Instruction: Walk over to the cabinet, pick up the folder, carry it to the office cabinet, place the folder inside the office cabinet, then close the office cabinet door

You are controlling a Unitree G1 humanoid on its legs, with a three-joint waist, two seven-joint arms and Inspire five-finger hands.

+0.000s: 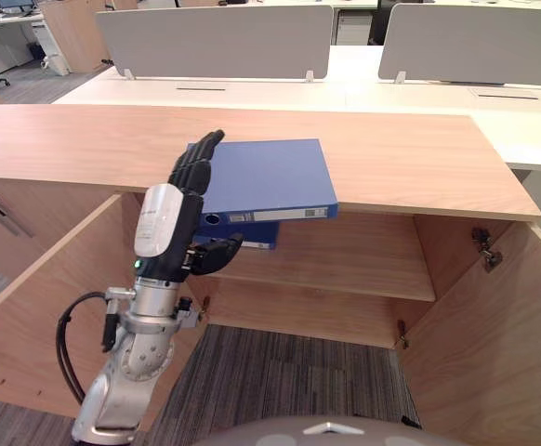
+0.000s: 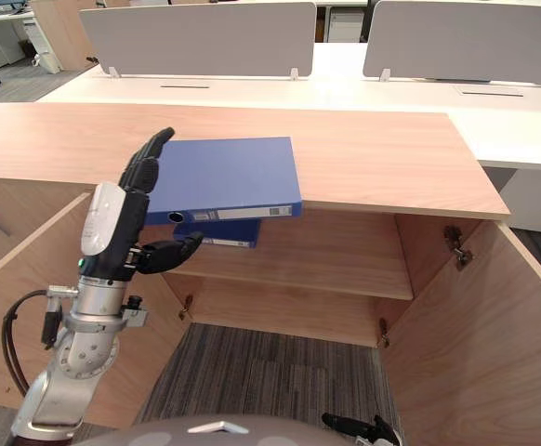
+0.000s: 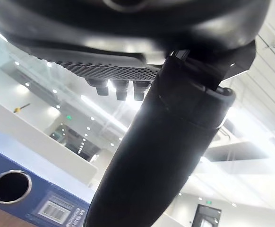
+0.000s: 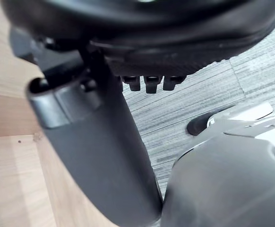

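A blue folder (image 1: 270, 177) lies flat on the wooden top of the open cabinet (image 1: 410, 158), its spine with a round hole jutting over the front edge. My left hand (image 1: 164, 223) is raised at the folder's left corner. Its straight fingers (image 1: 196, 163) reach over the folder's left edge and the thumb (image 1: 217, 253) sticks out below the spine, so the hand is open. In the left wrist view the folder's spine (image 3: 19, 189) shows past the thumb (image 3: 166, 156). My right hand (image 4: 95, 142) hangs low over the carpet, relaxed and holding nothing.
Both cabinet doors, left (image 1: 57, 307) and right (image 1: 503, 344), stand wide open. On the inner shelf (image 1: 354, 260), under the overhang, lies a second blue item (image 1: 252, 238). White desks with grey dividers (image 1: 215, 42) stand behind the cabinet. Grey carpet (image 1: 280, 381) lies in front.
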